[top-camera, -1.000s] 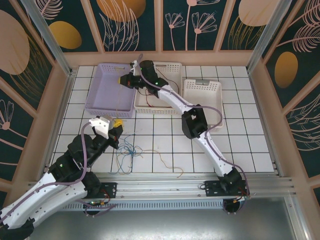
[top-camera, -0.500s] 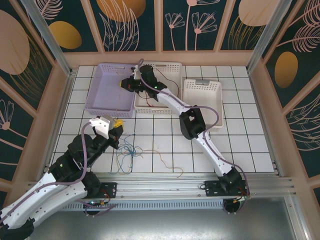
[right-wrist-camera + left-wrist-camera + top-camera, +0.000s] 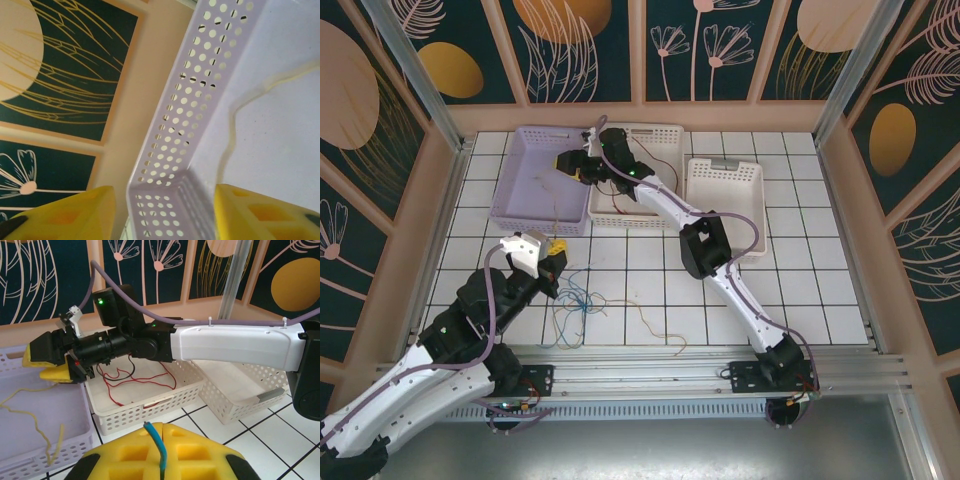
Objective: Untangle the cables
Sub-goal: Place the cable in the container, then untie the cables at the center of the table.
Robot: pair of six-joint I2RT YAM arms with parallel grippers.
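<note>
Jaws of right gripper spread apart above purple basket, upper left, where yellow cable lies; left gripper, left of centre, clenches blue cable.

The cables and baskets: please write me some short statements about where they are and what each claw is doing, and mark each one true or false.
1. The middle white basket holds a red cable. True.
2. The right claw grips the yellow cable. False: it is open over the purple basket, and the yellow cable lies loose on the basket floor.
3. The left claw is shut on a blue cable. True.
4. The tangle of cables lies inside the purple basket. False: it lies on the tiled table, just in front of the left claw.
</note>
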